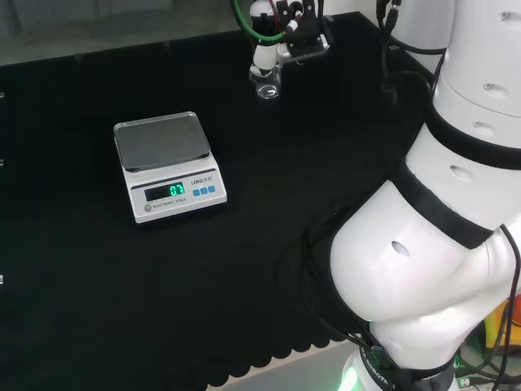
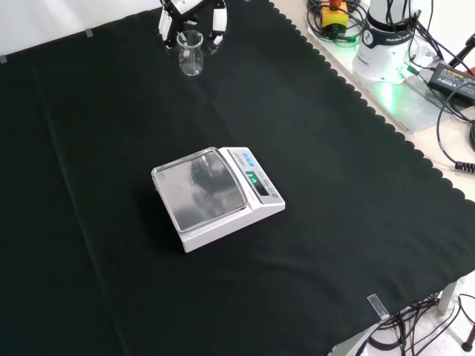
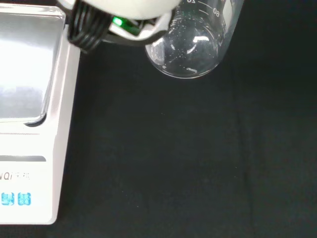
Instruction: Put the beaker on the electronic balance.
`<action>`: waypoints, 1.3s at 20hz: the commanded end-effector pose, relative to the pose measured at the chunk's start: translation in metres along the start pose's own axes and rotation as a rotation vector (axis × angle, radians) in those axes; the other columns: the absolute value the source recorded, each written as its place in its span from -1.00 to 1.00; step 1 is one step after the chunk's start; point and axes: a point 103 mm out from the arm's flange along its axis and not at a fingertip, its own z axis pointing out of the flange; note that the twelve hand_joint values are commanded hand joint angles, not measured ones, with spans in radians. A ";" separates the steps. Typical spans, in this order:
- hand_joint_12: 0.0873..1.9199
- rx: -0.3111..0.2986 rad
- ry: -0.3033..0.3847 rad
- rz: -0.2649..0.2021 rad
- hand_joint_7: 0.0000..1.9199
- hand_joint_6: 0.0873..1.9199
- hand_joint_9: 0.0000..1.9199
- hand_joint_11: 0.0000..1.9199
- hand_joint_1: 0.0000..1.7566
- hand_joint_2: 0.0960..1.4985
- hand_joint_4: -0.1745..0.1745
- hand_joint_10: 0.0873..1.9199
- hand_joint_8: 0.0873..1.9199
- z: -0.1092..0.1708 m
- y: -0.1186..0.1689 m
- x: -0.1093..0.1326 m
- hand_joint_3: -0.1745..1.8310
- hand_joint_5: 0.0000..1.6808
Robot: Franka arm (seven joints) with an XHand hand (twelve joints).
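A clear beaker (image 3: pixel 190 47) with printed marks hangs over black cloth (image 3: pixel 188 163), a blurred white part of the hand (image 3: pixel 121 10) against it. The white balance (image 3: pixel 34 114) with steel pan and blue buttons lies apart.

The white arm (image 1: pixel 440 244) fills the right side of the head view, its broad links stacked from the lower right corner up to the top right, with black bands at the joints. From there it reaches toward the top centre of the frame, where the hand (image 1: pixel 273 41) hangs high over the surface. In the front view the hand (image 2: pixel 191 18) enters at the top edge, left of centre, its black and white fingers (image 2: pixel 217 33) pointing down and curled around the beaker (image 2: pixel 191 53).
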 end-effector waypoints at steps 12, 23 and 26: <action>-0.50 -0.019 0.015 -0.091 0.03 -0.33 0.43 0.65 0.30 -0.15 -1.00 -0.92 -0.29 -0.006 0.033 0.062 -0.18 0.07; -0.51 0.000 0.006 -0.208 0.03 -0.33 0.43 0.65 0.30 -0.15 -1.00 -0.92 -0.28 -0.007 0.074 0.135 -0.18 0.07; -0.51 0.016 0.014 -0.219 0.03 -0.33 0.43 0.65 0.30 -0.15 -1.00 -0.93 -0.28 -0.001 0.083 0.154 -0.18 0.07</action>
